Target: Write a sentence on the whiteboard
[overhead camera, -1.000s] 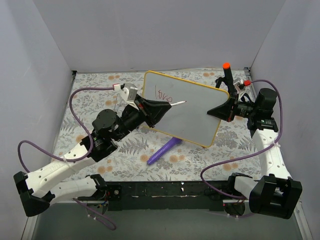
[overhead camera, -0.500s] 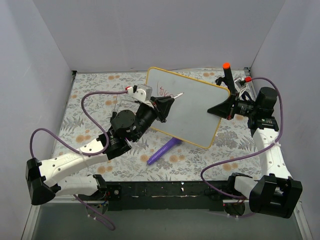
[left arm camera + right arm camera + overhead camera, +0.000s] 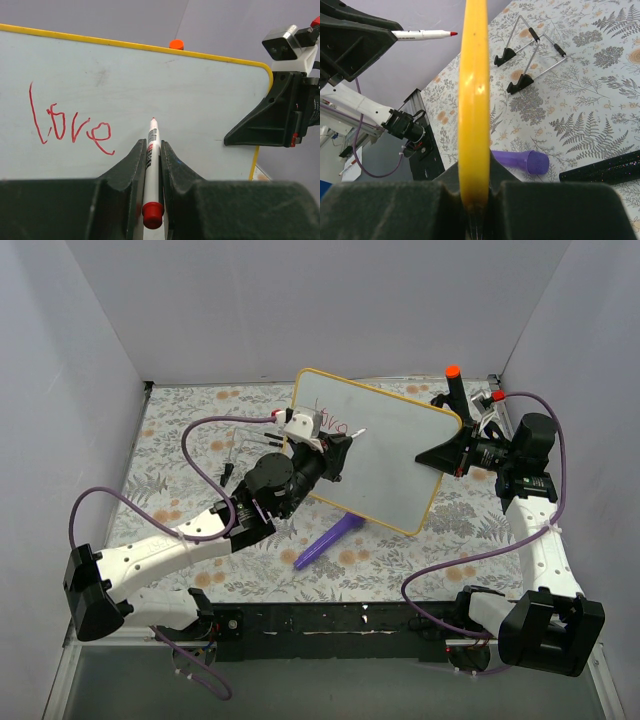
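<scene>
Here's the whiteboard (image 3: 375, 455), up off the flowered table (image 3: 190, 430) and standing on a slant, and the right gripper (image 3: 472, 187) has it by the right-hand edge, jaws pressed tight on the yellow frame. That's the sensible place to take it: the frame gives a rim to bite on, while the white face looks smooth and slick and has to stay free for writing. The board reads as light and stiff, but it is pinched at one edge only, so I'd expect any firm push near the far left side to swing it about that grip.

Over to the left gripper (image 3: 151, 147), clamped on the marker (image 3: 152, 131) around the middle of the barrel, red tip forward. A slim, smooth barrel like that could slide back through the jaws under pressure, so a light touch looks wise.

The red writing (image 3: 75, 129) sits on the left part of the board and reads "love". The tip points at bare white just to the right of that word, and from the right wrist view it looks a shade off the surface. More words to come, by my reckoning, and plenty of room for them
</scene>
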{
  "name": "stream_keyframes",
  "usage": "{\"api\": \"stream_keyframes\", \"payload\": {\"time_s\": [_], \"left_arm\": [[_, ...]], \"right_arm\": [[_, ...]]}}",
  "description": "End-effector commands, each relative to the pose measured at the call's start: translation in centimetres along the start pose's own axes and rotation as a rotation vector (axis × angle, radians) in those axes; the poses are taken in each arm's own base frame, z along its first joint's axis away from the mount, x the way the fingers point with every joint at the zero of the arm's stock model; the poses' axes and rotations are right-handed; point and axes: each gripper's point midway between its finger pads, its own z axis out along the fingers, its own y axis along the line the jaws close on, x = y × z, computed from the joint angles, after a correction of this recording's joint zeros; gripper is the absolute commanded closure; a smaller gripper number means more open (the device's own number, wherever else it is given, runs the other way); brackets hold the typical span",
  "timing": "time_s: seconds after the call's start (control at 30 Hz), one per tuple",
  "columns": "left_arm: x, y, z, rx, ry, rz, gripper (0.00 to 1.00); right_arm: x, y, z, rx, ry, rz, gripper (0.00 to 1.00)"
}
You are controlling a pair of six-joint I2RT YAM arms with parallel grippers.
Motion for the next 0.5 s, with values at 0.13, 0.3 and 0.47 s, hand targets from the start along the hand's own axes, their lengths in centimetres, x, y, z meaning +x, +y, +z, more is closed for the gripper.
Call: {"api": "stream_keyframes", "payload": {"time_s": [0.13,0.3,0.47], "left_arm": [[-3.6,-0.1,0.3,-0.009,-0.068,-0.009,1.0],[-3.9,0.0,1.0,-0.009,-0.069,0.006,1.0],[-4.1,0.0,1.5,0.0,-0.068,0.009,1.0]], "right_arm": [[-1.9,2.1,-0.3,-0.053,-0.015,-0.118,0.99],[-1.9,2.2,-0.3,-0.058,-0.014,-0.12,0.99],[-1.8,2.4,-0.3,-0.071,-0.01,-0.132,0.99]]}}
